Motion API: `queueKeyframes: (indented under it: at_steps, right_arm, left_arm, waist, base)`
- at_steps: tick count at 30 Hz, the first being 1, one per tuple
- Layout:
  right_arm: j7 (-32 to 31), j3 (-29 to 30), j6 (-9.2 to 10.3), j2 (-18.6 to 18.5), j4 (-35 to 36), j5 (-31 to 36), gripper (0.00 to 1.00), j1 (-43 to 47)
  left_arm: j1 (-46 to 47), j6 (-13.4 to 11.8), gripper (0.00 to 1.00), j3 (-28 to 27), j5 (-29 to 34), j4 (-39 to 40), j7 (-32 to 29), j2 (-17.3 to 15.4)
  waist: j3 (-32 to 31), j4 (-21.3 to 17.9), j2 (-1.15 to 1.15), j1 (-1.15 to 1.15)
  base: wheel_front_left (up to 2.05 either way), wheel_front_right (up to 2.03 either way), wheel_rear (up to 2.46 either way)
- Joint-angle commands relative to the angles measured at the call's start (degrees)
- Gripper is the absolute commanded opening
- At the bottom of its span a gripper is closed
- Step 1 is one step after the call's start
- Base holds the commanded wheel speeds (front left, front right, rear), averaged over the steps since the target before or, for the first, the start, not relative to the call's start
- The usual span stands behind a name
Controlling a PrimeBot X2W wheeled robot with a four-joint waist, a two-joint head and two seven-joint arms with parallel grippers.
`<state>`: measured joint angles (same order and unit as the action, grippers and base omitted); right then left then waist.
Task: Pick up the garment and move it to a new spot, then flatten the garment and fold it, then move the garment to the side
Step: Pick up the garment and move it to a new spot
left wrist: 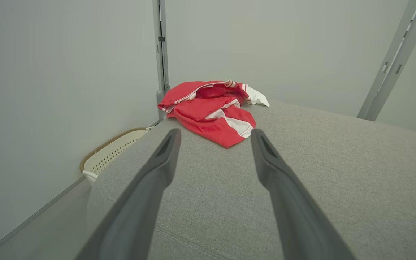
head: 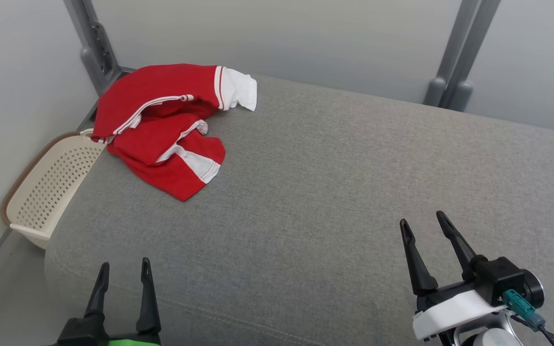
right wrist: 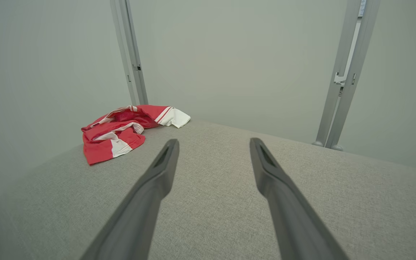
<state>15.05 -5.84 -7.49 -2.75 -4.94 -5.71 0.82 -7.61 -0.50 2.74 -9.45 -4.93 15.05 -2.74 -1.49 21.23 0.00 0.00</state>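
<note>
You see the left gripper and right gripper spread wide, holding nothing; the crumpled garment lies well apart.

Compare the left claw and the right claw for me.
The left claw sits nearer the red garment; the right claw is far across the grey cushion. The left claw points nearly straight up the head view; the right claw leans left. Both are open and empty.
</note>
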Motion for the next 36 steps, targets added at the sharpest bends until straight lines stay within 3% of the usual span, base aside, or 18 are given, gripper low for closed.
queueKeyframes:
  at_steps: [1,14,21,29,36]
  right_arm:
    - [0.22,0.21,0.00,-0.24,0.20,0.04,1.00,0.19]
    - [0.22,0.98,0.00,-0.25,0.48,1.84,1.00,-2.20]
    - [0.22,1.79,0.00,-0.26,1.08,3.71,1.00,-4.22]
    - [0.22,2.88,0.00,-0.26,2.44,7.02,1.00,-8.37]
    - [0.22,3.86,0.00,-0.25,4.42,9.70,1.00,-12.14]
  left_arm:
    - [-0.26,0.05,1.00,0.02,0.06,0.25,0.18,-0.26]
    - [7.93,1.60,1.00,-0.76,1.00,-3.41,-0.39,-2.42]
    - [21.03,3.56,1.00,-0.67,-0.21,-8.45,-8.47,-5.50]
    - [38.38,5.13,1.00,-1.50,-3.24,-20.51,-15.38,-7.59]
    - [48.71,5.90,1.00,-2.31,-6.19,-32.90,-17.16,-7.62]
  waist:
    - [0.53,2.75,0.00,0.00]
    - [4.16,2.64,0.00,0.00]
    - [7.83,0.20,0.00,0.00]
    - [16.31,-2.92,0.00,0.00]
    - [23.61,-5.33,0.00,0.00]
  base:
    - [0.00,0.00,0.00]
    - [0.00,0.00,0.00]
    - [0.00,0.00,0.00]
    - [0.00,0.00,0.00]
    - [0.00,0.00,0.00]
